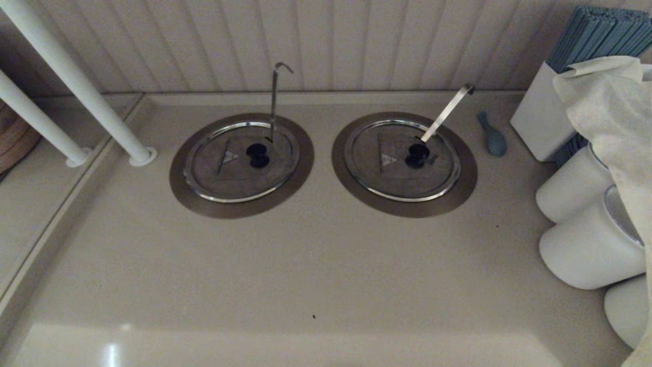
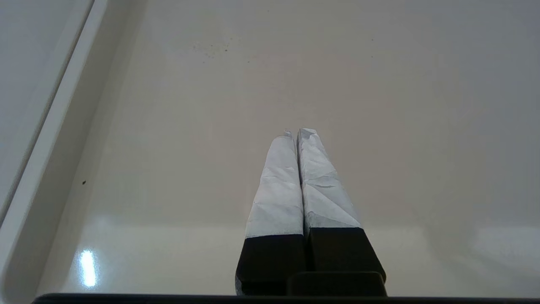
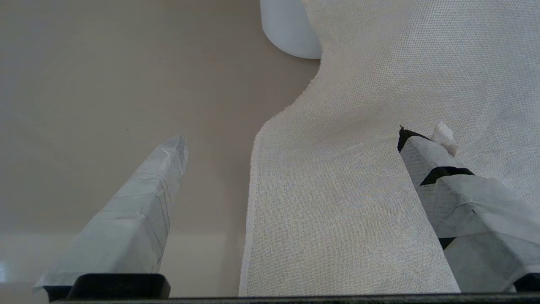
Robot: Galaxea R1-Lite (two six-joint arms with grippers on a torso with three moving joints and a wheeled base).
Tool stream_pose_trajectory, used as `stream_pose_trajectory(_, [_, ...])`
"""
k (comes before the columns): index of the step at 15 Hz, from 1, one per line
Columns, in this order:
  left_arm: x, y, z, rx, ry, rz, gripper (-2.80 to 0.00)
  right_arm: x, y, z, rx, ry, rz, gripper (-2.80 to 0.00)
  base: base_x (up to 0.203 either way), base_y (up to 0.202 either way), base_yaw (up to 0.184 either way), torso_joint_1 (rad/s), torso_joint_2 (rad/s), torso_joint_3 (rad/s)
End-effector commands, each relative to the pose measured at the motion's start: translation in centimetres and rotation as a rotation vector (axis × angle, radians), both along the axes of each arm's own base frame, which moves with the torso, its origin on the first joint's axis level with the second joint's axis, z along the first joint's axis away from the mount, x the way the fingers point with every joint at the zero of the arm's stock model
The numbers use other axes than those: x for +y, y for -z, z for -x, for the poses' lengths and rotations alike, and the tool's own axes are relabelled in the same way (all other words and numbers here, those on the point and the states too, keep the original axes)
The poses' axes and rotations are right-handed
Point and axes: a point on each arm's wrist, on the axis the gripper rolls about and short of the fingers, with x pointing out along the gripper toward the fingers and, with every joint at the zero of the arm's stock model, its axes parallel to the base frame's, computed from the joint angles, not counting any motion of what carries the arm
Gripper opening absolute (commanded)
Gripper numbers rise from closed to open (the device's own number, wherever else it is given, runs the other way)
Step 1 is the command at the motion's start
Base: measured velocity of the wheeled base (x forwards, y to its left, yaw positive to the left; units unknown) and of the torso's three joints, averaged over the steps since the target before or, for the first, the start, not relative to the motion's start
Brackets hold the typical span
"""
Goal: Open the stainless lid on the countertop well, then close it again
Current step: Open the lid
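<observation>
The stainless lid lies flat and closed on the countertop well, whose bronze-brown ring sits left of centre in the head view. The lid has a black centre knob, a small triangle mark and a thin hook-topped handle standing upright. Neither gripper shows in the head view. In the left wrist view my left gripper is shut with nothing in it, over bare counter. In the right wrist view my right gripper is open, with a white cloth hanging beyond the gap.
A twin lid with a wide slanted strip handle covers the right-hand well. A blue spoon, a white box of blue sticks, white canisters and the cloth crowd the right edge. Two white posts stand at the left.
</observation>
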Motion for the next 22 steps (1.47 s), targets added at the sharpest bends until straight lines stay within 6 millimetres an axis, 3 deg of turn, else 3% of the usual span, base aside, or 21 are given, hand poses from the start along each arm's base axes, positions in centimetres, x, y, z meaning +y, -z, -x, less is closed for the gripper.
stream_pose_trajectory(1, [0.0,0.0,0.0,0.002,0.000,0.000,-2.80,0.0,0.0,0.0,0.002,0.000,0.000,0.00,0.000,0.000,0.000,0.000,0.00,0.000])
stream_pose_trajectory(9, [0.0,0.0,0.0,0.003,0.004,-0.017,-2.80,0.0,0.0,0.0,0.002,0.000,0.000,0.00,0.000,0.000,0.000,0.000,0.00,0.000])
stream_pose_trajectory(11, [0.0,-1.1,0.3,-0.049,0.004,-0.048,-2.80,0.0,0.0,0.0,0.002,0.000,0.000,0.00,0.000,0.000,0.000,0.000,0.00,0.000])
stream_pose_trajectory(14, [-0.1,-8.0,2.9,-0.265,0.010,-0.052,-2.80,0.0,0.0,0.0,0.002,0.000,-0.001,0.00,0.000,0.000,0.000,0.000,0.00,0.000])
stream_pose_trajectory(16, [-0.1,-12.4,3.1,-0.270,0.019,-0.069,-2.80,0.0,0.0,0.0,0.003,0.001,-0.002,0.00,0.000,0.000,0.000,0.000,0.00,0.000])
stream_pose_trajectory(19, [-0.1,-19.4,0.3,-0.225,0.016,-0.110,-2.80,0.0,0.0,0.0,0.003,0.002,-0.005,0.00,0.000,0.000,0.000,0.000,0.00,0.000])
stream_pose_trajectory(22, [0.0,-27.0,-6.0,-0.188,0.006,-0.144,-2.80,0.0,0.0,0.0,0.003,0.003,-0.008,0.00,0.000,0.000,0.000,0.000,0.00,0.000])
